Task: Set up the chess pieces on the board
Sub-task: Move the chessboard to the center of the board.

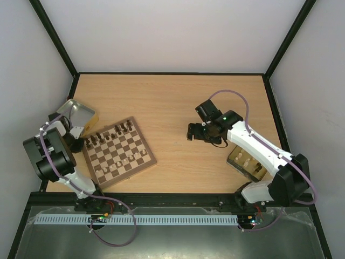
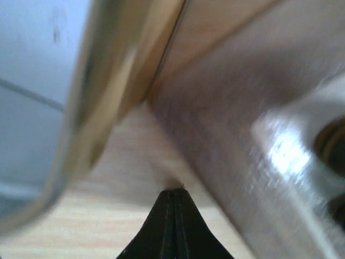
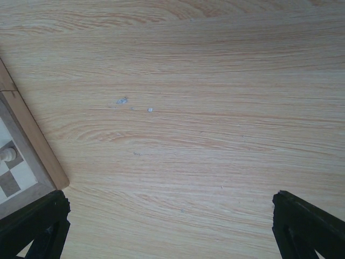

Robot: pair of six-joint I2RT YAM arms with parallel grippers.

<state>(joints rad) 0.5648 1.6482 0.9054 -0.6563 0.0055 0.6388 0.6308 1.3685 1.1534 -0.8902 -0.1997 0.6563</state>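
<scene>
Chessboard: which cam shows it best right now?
Top external. It takes in the whole chessboard, all four corners, with the chess pieces on it. The right wrist catches only one corner of the chessboard at its left edge, with a single pale piece. The left wrist shows only a corner of it, very close up.

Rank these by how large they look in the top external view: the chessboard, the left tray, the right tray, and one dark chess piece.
1. The board, clearly largest.
2 and 3. The left tray and the right tray: each is partly hidden, so they are left unranked.
4. A dark chess piece, smallest.
</scene>
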